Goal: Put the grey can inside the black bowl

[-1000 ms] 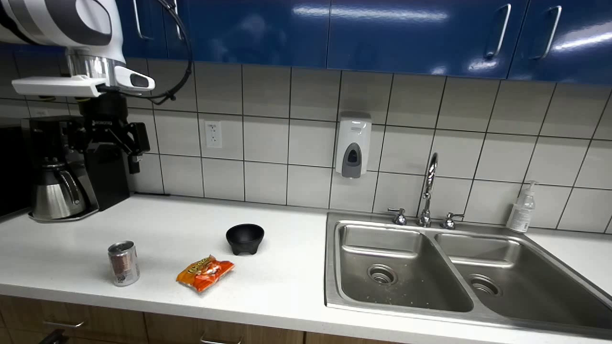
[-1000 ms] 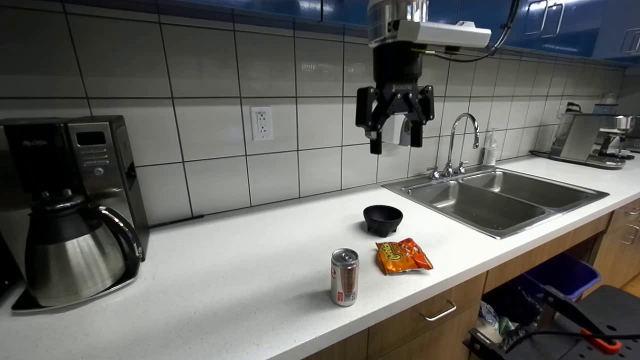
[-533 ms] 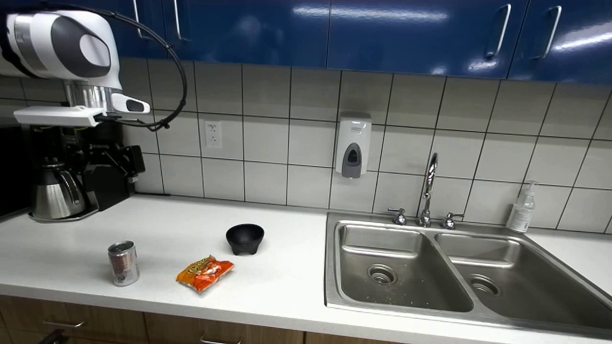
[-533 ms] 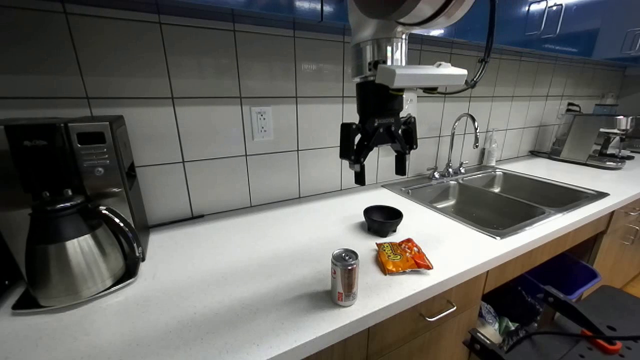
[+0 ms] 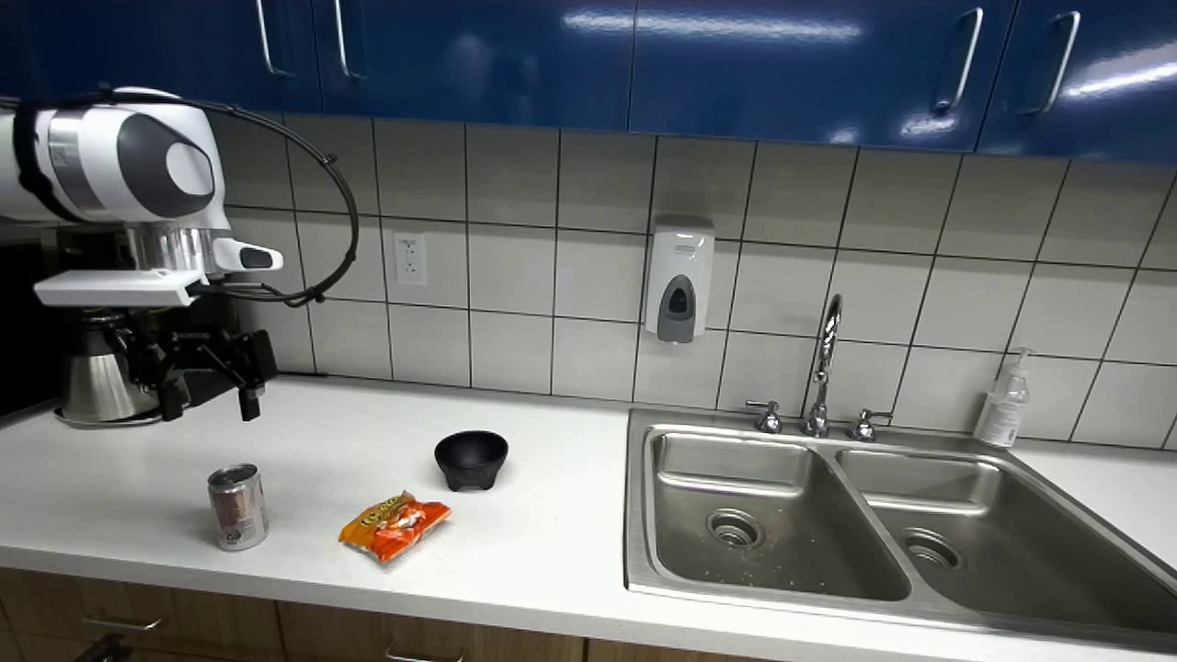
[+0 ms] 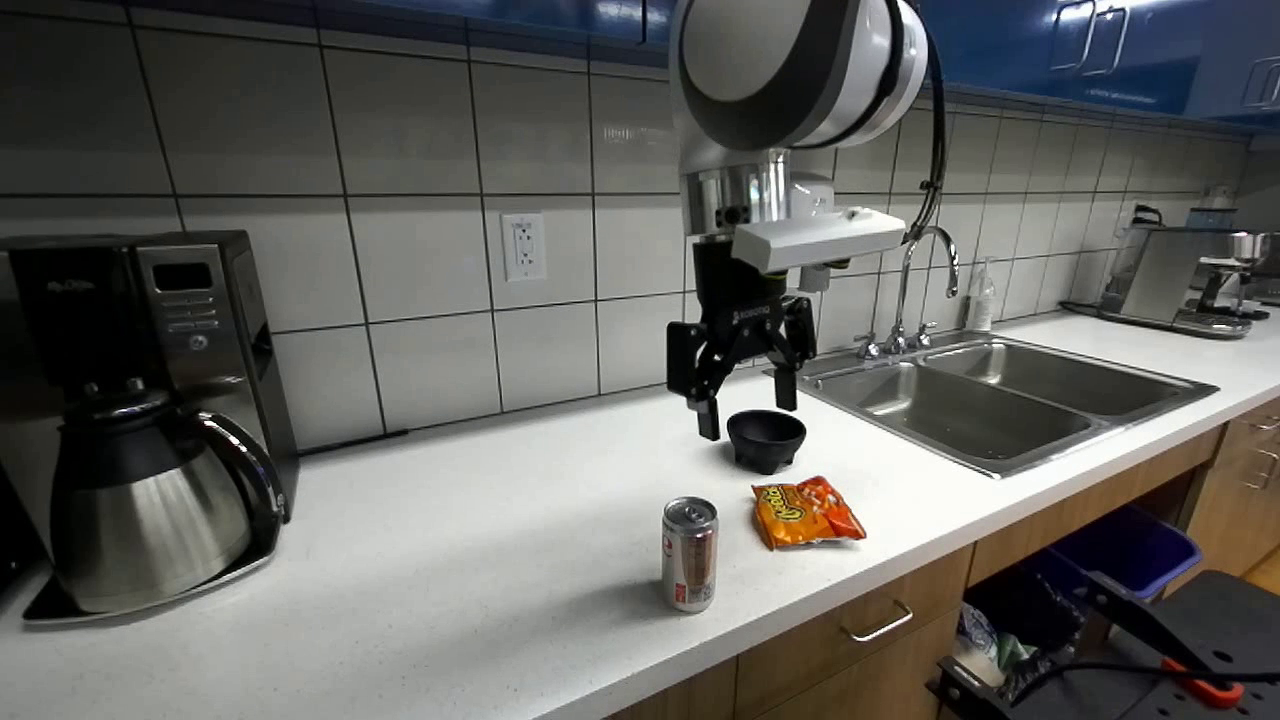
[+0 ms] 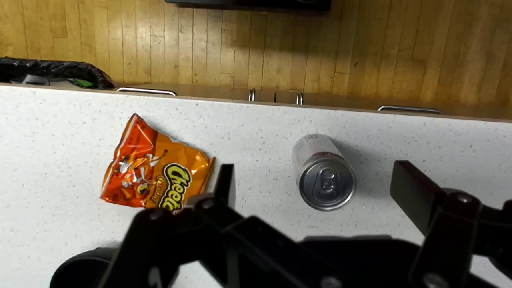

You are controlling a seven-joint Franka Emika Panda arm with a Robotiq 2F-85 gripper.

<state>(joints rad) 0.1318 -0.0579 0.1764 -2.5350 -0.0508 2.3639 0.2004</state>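
Note:
The grey can [image 5: 239, 510] stands upright on the counter near its front edge; it also shows in an exterior view [image 6: 690, 556]. In the wrist view the can [image 7: 322, 172] lies between the open fingers, touching neither. The black bowl [image 5: 471, 460] stands upright further back on the counter; it shows in an exterior view [image 6: 766, 440]. In the wrist view the bowl [image 7: 78, 270] is at the lower left, partly hidden by the gripper. My gripper [image 5: 211, 405] points down, open and empty, above the counter behind the can; it also shows in an exterior view [image 6: 748, 408].
An orange snack packet [image 5: 395, 526] lies between can and bowl, beside the left finger in the wrist view [image 7: 160, 172]. A coffee maker with steel carafe [image 6: 150, 510] stands at the counter's end. A double sink [image 5: 772, 515] is beyond the bowl. The tiled wall stands behind.
My gripper has come down a long way towards the counter, staying open. The can, bowl and packet have not moved.

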